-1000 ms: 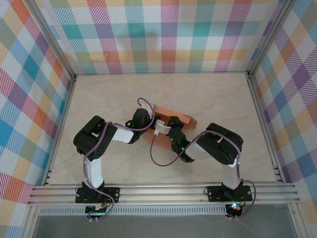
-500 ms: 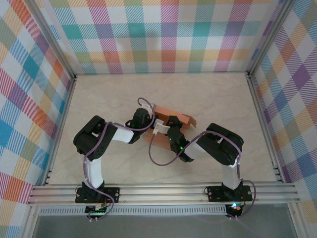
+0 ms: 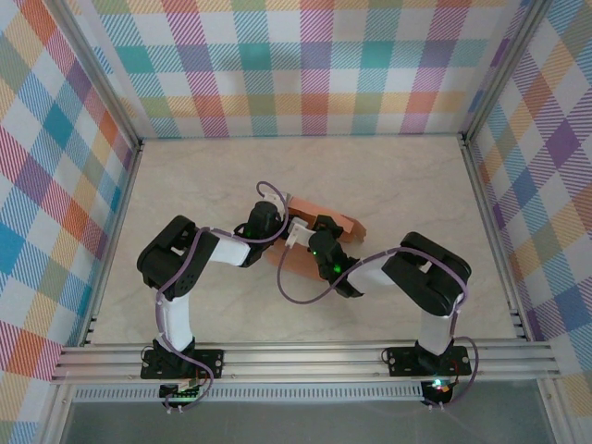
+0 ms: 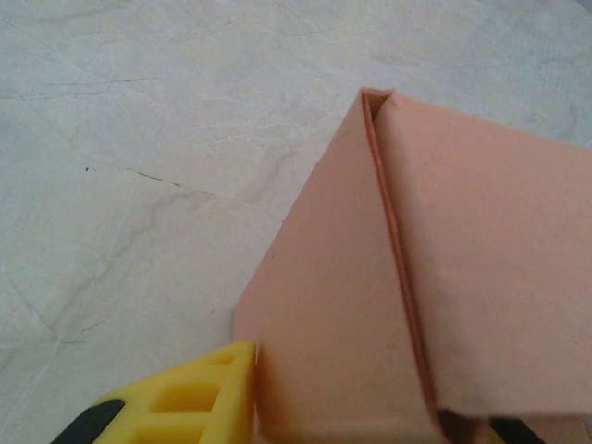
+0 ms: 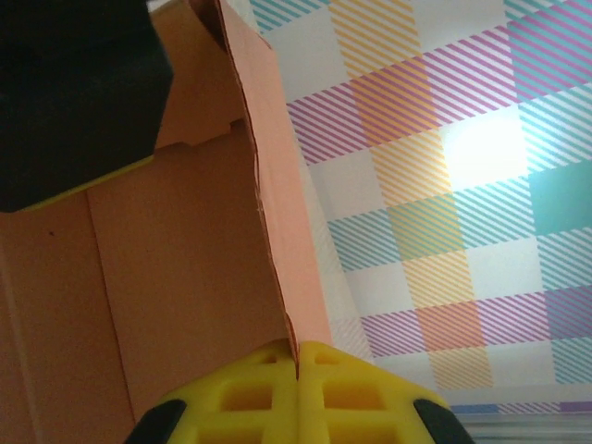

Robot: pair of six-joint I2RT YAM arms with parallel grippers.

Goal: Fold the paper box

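Paper box [image 3: 339, 222] sits near the middle of the overhead frame, a salmon-orange piece of card partly folded up on the pale marbled table [image 3: 407, 185], with both arms reaching in to meet over it; from where I sit, the left gripper [image 3: 294, 231] comes in from the left of the box and the right gripper [image 5: 297, 356] from the lower right, the two almost touching each other; in the right wrist view the two yellow fingers [image 5: 351, 393] at the bottom edge of the frame are pressed together with the thin edge of an upright card panel nipped between them, so that hand has the box firmly pinched; the panel rises from there toward the upper left, with the checked wall [image 5: 444, 185] showing on the right of the frame; in the left wrist view a folded corner of the box takes up the right half, its seam running from top centre down to the lower right; one yellow finger [image 4: 185, 402] lies at the lower left, right against the card's edge, and a dark sliver sits at the bottom right corner; I cannot tell whether this hand is actually clamping the card or merely straddling it.
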